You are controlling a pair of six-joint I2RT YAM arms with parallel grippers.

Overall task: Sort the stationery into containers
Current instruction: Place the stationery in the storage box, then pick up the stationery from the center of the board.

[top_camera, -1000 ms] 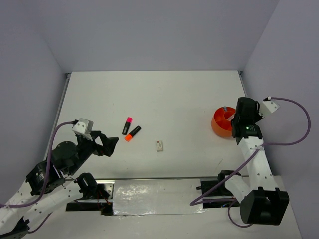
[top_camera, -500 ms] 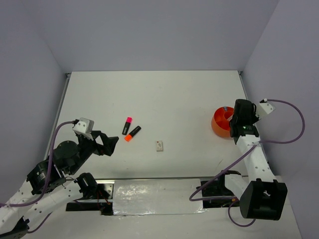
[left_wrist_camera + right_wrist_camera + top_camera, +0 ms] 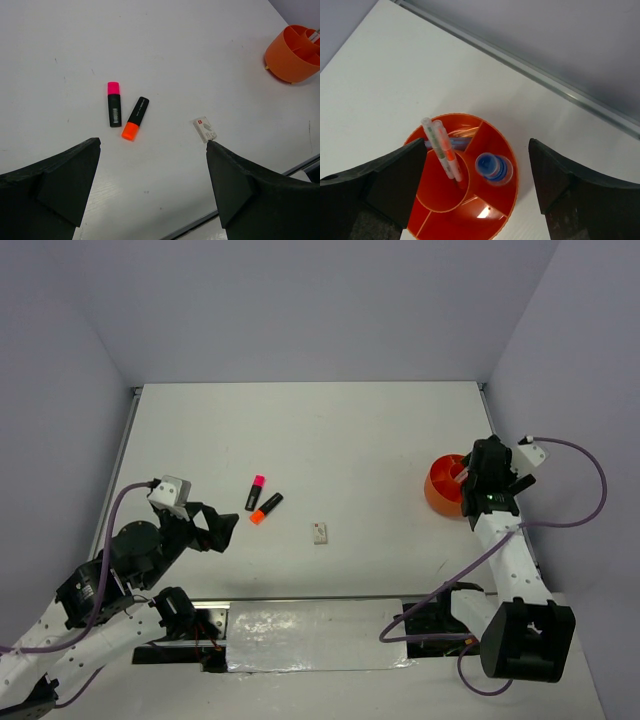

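Both grippers gape empty: left gripper (image 3: 152, 145) near the highlighters (image 3: 114, 107), right gripper (image 3: 477, 145) over the bowl (image 3: 475, 220). Lowering could snag its pens (image 3: 442, 150), seemingly leaning.

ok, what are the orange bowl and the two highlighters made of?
The orange bowl looks like moulded plastic, glossy: a highlight shines on its inner floor. The pink-capped highlighter and orange-capped highlighter are probably plastic too, with matte black barrels and bright caps.

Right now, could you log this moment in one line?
left fingers open | right fingers open above bowl | highlighters, eraser unsorted
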